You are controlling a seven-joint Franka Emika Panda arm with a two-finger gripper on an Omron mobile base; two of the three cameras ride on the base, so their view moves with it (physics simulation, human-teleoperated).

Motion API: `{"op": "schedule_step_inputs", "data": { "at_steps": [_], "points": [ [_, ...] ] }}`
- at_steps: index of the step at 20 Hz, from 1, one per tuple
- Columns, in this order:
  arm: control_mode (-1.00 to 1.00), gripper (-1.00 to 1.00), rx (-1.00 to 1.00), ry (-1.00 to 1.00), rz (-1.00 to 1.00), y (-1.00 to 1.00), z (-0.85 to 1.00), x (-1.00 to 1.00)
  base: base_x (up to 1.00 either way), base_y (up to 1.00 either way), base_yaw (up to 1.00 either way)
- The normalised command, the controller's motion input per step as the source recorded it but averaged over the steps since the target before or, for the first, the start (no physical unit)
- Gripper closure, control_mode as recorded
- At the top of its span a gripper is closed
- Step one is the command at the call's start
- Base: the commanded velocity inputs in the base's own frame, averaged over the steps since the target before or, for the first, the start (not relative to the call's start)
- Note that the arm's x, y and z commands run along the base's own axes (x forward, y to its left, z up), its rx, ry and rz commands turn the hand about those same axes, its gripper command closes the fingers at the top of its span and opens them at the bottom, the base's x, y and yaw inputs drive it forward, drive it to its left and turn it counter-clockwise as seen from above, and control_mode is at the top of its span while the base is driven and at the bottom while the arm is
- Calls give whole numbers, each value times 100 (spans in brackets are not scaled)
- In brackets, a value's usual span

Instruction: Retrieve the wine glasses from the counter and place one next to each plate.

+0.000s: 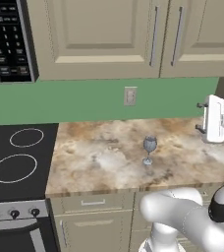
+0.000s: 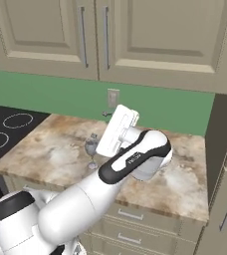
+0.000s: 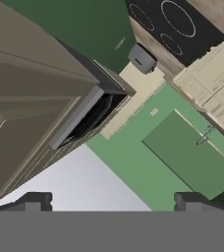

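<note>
One wine glass (image 1: 149, 149) of grey-blue glass stands upright near the middle of the mottled tan counter (image 1: 99, 157). In the right base view the same wine glass (image 2: 91, 150) is partly hidden behind my white hand on the counter (image 2: 46, 154). My gripper (image 1: 199, 116) hovers above the counter, to the right of the glass and higher than it, its fingers pointing sideways. The gripper (image 2: 99, 124) holds nothing. In the hand view the gripper (image 3: 112, 202) is open, its fingertips (image 3: 35, 199) far apart, facing wall and cabinets. The plates are out of view.
A black stove top (image 1: 15, 162) adjoins the counter on the left. Beige upper cabinets (image 1: 104, 34) hang over the green wall, which carries an outlet (image 1: 129, 96). A dark microwave (image 1: 6, 39) sits above the stove. Drawers (image 2: 130, 214) run below the counter.
</note>
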Motion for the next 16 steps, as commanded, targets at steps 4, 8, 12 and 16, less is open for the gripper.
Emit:
{"op": "schedule_step_inputs", "data": {
  "at_steps": [4, 8, 12, 16],
  "points": [
    [100, -100, 0, 0, 0, 0, 0, 0, 4, 0, -16],
    [100, -100, 0, 0, 0, 0, 0, 0, 1, 3, -15],
    [100, -100, 0, 0, 0, 0, 0, 0, 8, 1, -1],
    [-100, -100, -7, 6, 2, 2, -25, 10, 7, 0, 0]
  ]
}}
